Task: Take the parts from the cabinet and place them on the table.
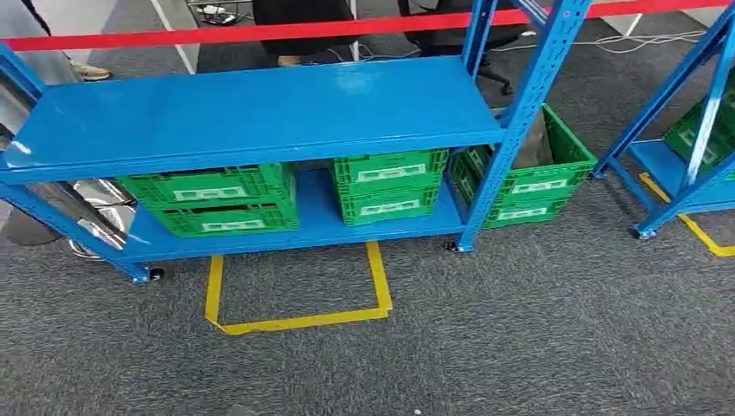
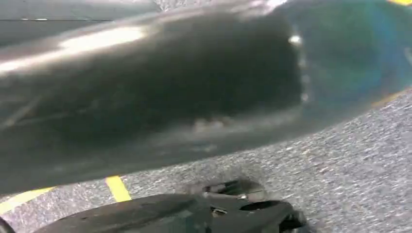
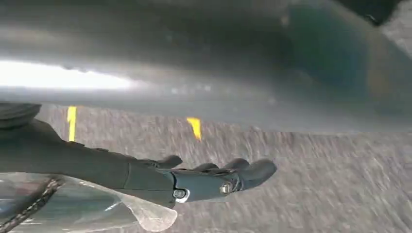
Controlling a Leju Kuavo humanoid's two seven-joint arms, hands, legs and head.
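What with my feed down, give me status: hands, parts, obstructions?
Right hand open, fingers empty; left hand blurred, cannot tell. Green crates sit on blue rack's lower shelf, untouched. Yellow floor tape before rack, nothing seen blocking.

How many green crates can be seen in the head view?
7: two at the lower shelf's left, two at its middle, two on the floor past the post, one on the right rack. Stacked ones count separately.

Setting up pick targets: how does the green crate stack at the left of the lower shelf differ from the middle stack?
The left crate stack is wider; the middle crate stack is narrower and reaches close under the top shelf. The left stack sits above the yellow floor marking's left end, the middle one above its right end. Both are green two-crate stacks with white labels.
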